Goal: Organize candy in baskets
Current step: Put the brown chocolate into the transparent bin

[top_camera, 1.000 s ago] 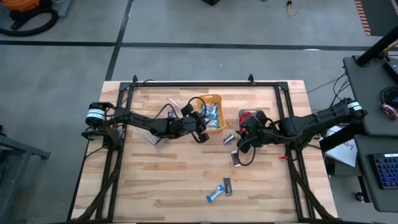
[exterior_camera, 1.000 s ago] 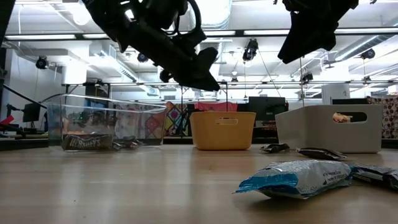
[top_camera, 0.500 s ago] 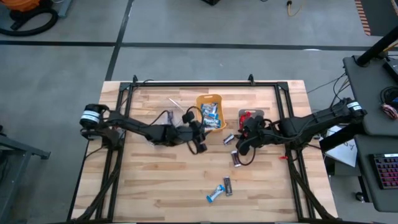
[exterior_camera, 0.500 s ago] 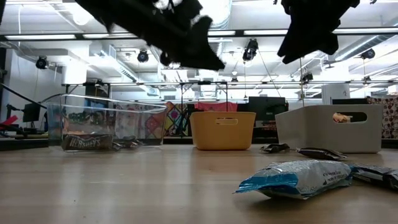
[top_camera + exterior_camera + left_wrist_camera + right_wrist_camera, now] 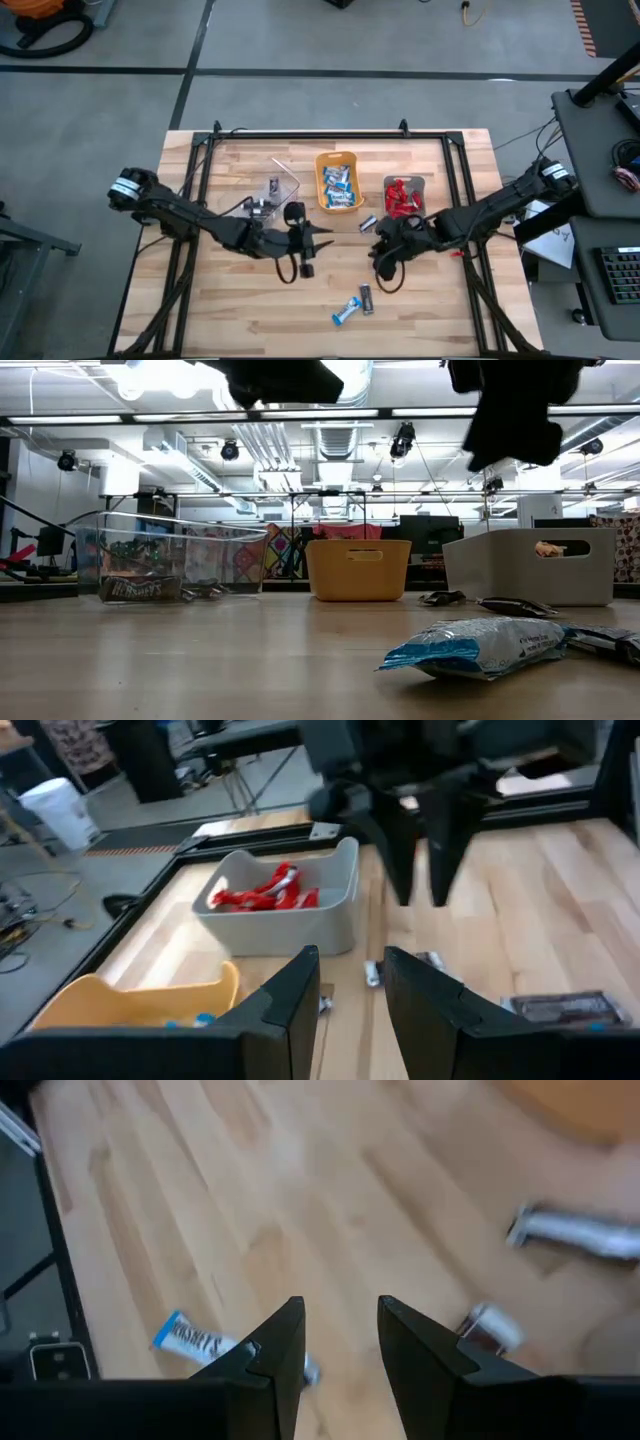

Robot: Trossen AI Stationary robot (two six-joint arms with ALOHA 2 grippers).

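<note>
Hovering with fingers apart and empty, the right gripper [image 5: 383, 262] has a dark candy bar [image 5: 485, 1325] just beneath it on the surface [image 5: 240, 310]. Light, crinkly and probably slippery, it looks best pinched across its narrow middle. The left gripper [image 5: 303, 255], also parted, holds nothing.

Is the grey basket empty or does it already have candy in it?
Not empty: the grey basket holds several red candy bars; the high view shows them too.
</note>
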